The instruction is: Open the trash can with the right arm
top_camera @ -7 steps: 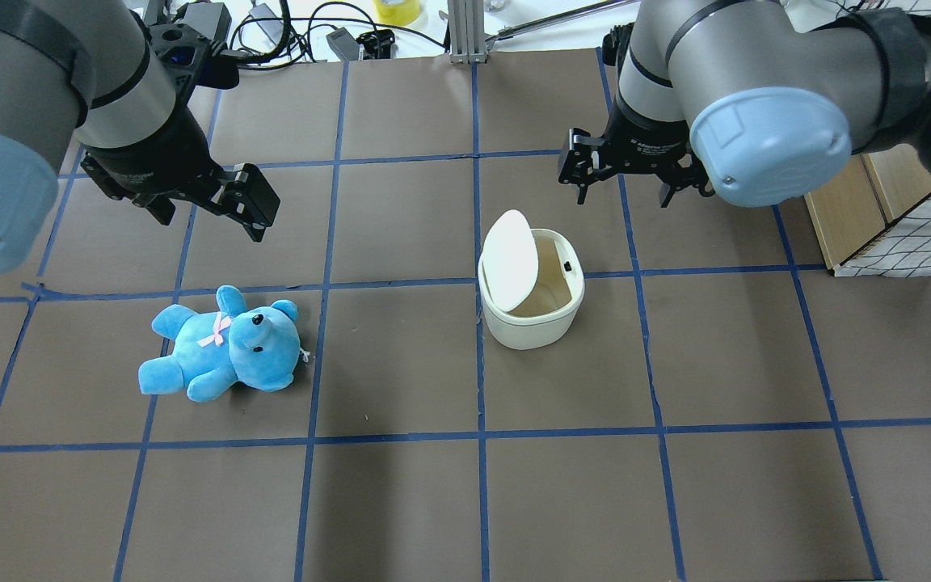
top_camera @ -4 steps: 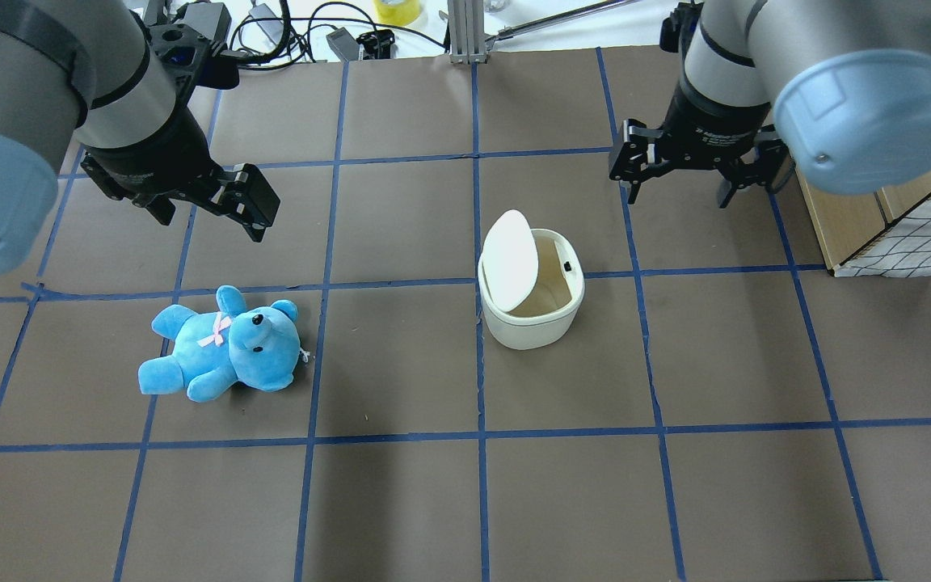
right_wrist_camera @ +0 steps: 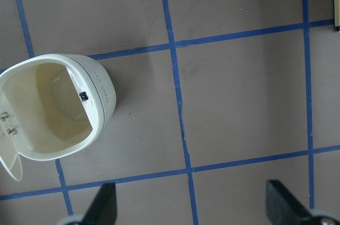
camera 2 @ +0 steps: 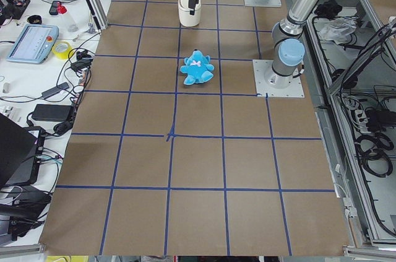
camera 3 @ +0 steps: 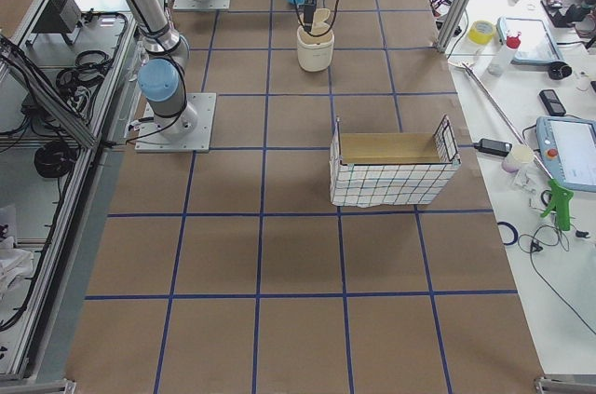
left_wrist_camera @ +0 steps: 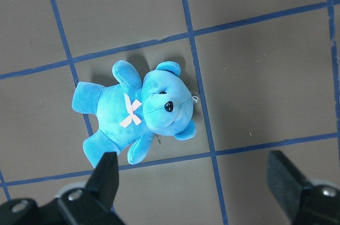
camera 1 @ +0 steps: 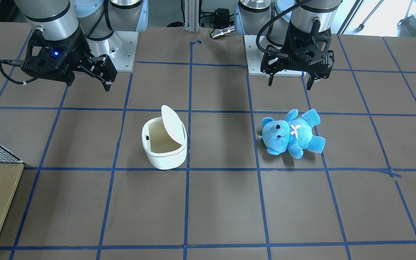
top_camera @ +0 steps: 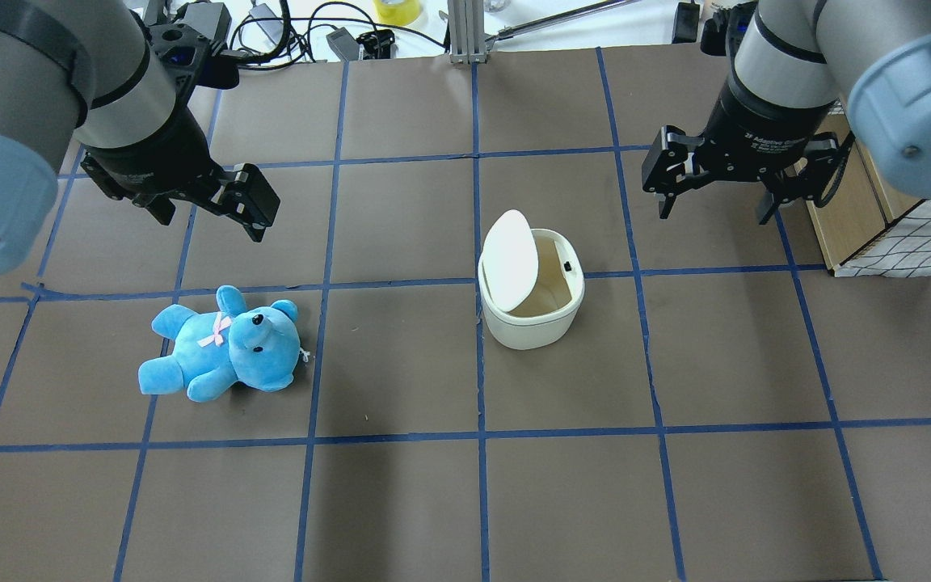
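Hovering my right gripper (top_camera: pixel 711 212) empty, jaws spread wide, over the desk's (top_camera: pixel 401 501) right half; trash can (top_camera: pixel 532 325) stands mid-desk, well apart from it, lid (top_camera: pixel 511 260) tipped up, interior exposed.

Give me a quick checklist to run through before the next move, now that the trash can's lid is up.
1. Lid of trash can raised: ok.
2. Trash can upright on the table: ok.
3. Right pincer open, holding nothing, apart from the can: ok.
4. Left pincer open and empty: ok.
5. Blue bear lying apart from the can: ok.
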Robot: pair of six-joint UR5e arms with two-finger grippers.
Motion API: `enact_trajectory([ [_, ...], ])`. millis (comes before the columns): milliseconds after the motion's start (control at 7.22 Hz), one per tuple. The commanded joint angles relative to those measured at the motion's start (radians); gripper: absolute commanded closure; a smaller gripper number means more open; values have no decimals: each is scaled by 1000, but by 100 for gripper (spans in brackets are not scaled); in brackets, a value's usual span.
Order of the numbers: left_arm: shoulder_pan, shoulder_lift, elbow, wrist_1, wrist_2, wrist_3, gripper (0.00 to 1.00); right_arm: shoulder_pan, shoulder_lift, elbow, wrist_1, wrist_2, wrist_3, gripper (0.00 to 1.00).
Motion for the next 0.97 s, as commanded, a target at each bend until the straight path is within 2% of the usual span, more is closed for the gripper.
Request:
enact_trajectory([
  [0,0,0,0,0,0,0,0,0,-2,-1,4,0,-5,0],
  [831,0,0,0,0,0,0,0,0,-2,-1,-5,-6,-5,0],
])
